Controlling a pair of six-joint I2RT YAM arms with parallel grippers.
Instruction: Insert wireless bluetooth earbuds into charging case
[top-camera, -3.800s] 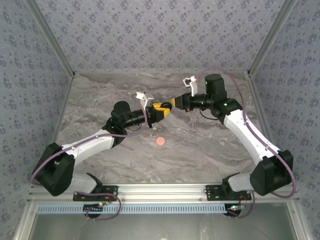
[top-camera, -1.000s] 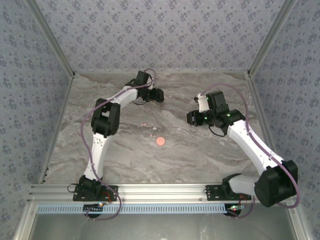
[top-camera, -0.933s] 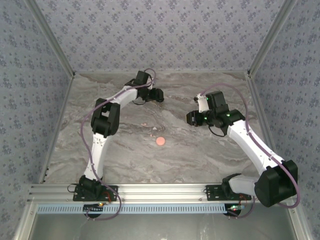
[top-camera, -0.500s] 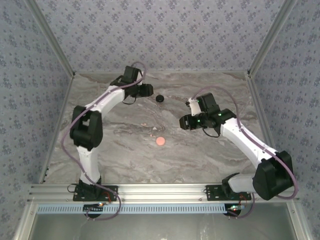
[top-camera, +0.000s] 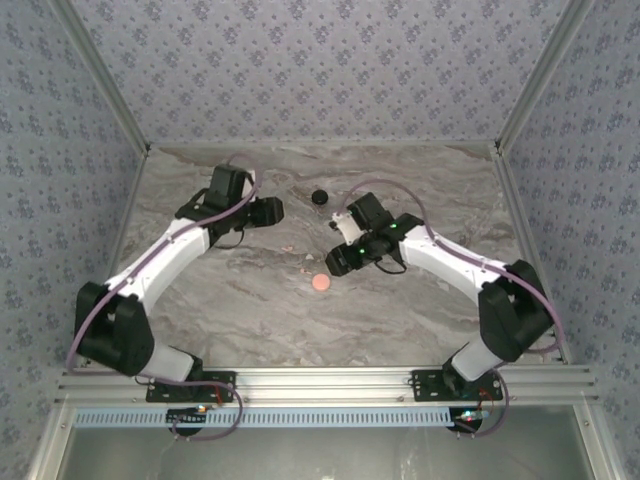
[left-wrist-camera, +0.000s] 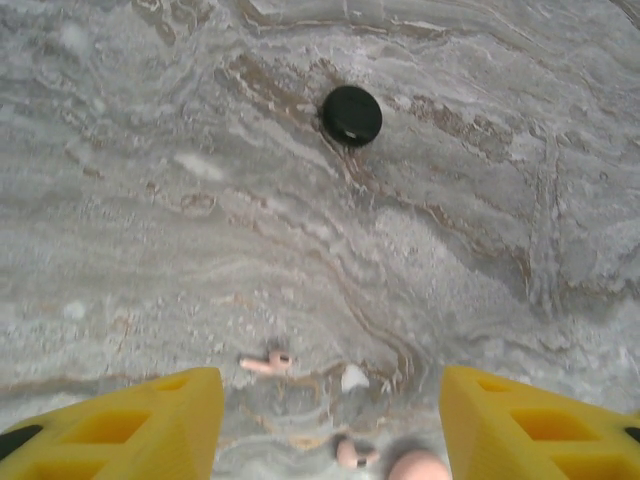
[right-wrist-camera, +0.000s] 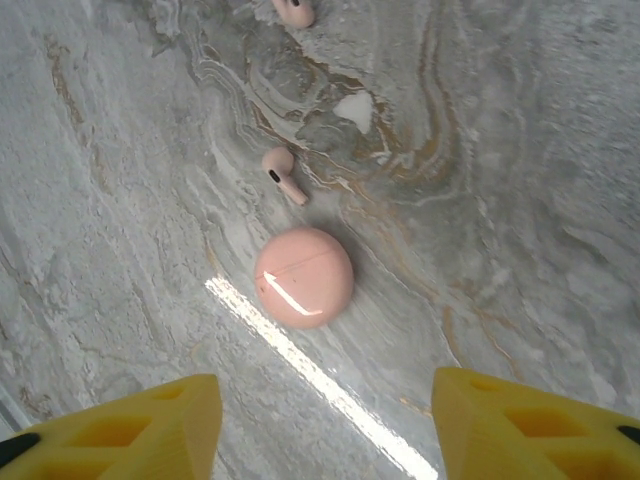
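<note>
Top external view: the left arm (top-camera: 165, 255) rises from its base at the near left edge, bends at a low elbow and stretches up and to the right across the marbled grey surface (top-camera: 400, 320). Its left tool (top-camera: 268, 210) ends left of a round black puck (top-camera: 320, 196) that lies near the far edge. The right arm (top-camera: 450, 262) folds sharply at an elbow on the right side and runs back toward the middle. Its right tool (top-camera: 336, 260) is tipped downward just above and to the right of the round pink charging case (top-camera: 320, 283). At this range I cannot tell how far either tool is spread.

Left wrist view: the left tool (left-wrist-camera: 325, 430) stands wide, its two yellow fingers (left-wrist-camera: 110, 425) in the bottom corners with nothing held between them. The black puck (left-wrist-camera: 351, 114) lies far ahead, its top plain and unmarked. Nearer the fingers, a pink earbud (left-wrist-camera: 267, 362) lies on its side. A second earbud (left-wrist-camera: 352, 455) sits at the bottom edge, close to the blurred rim of the charging case (left-wrist-camera: 418, 467). A white fleck (left-wrist-camera: 354, 378) in the stone lies between the two earbuds.

Right wrist view: the right tool (right-wrist-camera: 325, 425) is also spread wide and holds nothing, looking down at a slant. The charging case (right-wrist-camera: 304, 277) lies shut between and ahead of the fingers, glossy, with a thin seam line across its lid and a bright glare streak beside it. The second earbud (right-wrist-camera: 282, 172) lies just beyond the case, apart from it. The other earbud (right-wrist-camera: 293, 10) is cut off by the top edge, past the white fleck (right-wrist-camera: 353, 108).
</note>
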